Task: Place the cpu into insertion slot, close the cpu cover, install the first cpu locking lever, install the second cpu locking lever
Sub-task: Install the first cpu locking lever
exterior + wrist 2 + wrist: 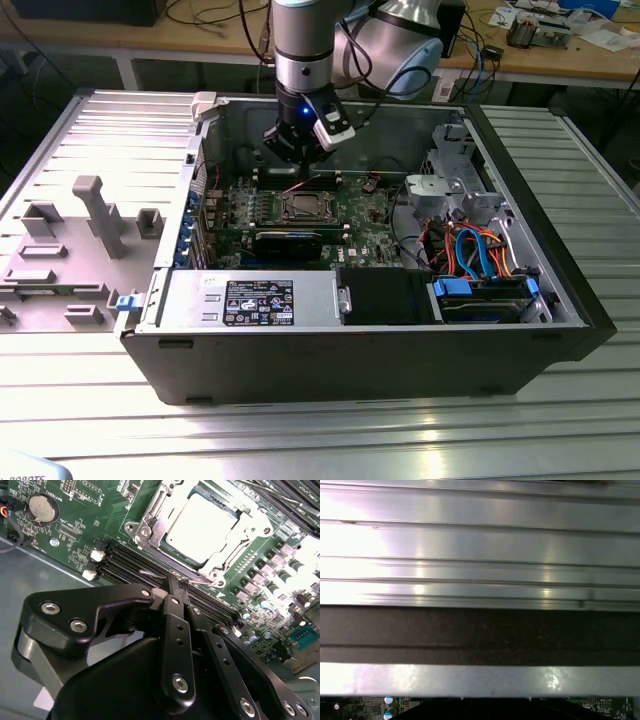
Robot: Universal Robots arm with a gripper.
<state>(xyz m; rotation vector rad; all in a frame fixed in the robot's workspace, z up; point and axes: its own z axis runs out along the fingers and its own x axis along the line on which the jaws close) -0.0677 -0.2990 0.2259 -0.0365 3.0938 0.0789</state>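
Black claw (176,587) with its fingers (175,630) drawn close together, tips meeting just by a thin silvery wire lever (150,573) beside the socket; whether the lever is truly gripped cannot be told. Just beyond the tips, the cpu (202,525) lies seated in the insertion slot (145,530), with the cpu cover (240,540) closed flat over it as a silvery frame. In the exterior view, the claw (296,168) hangs above the slot (303,206) on the green circuit board (365,215), inside an open computer case (560,260) lying on a ribbed metal tabletop (330,440).
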